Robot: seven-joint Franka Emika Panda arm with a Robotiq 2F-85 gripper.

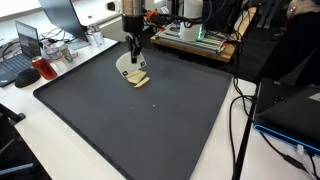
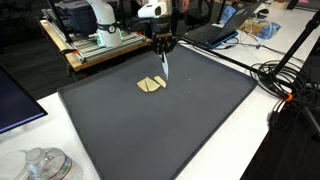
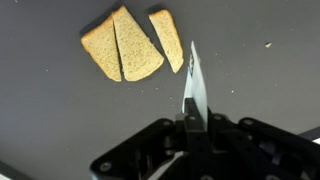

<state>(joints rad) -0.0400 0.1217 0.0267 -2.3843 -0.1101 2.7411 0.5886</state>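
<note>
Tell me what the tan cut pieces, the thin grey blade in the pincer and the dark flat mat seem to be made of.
The tan cut pieces look like bread: matte, porous crumb with a darker crust edge. The thin grey blade is likely metal, smooth with a pale sheen, though plastic is possible. The dark flat mat may be rubber or foam: matte and finely grained.

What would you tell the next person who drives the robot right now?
Gripper: shut on the knife, with the blade pointing down at the dark mat.
Bread: three pieces lie side by side on the mat, next to the blade tip. The blade is off the bread.
Done: the bread is cut into three pieces.
Left: the knife is not yet put down. Whether its tip touches the mat cannot be told.
</note>
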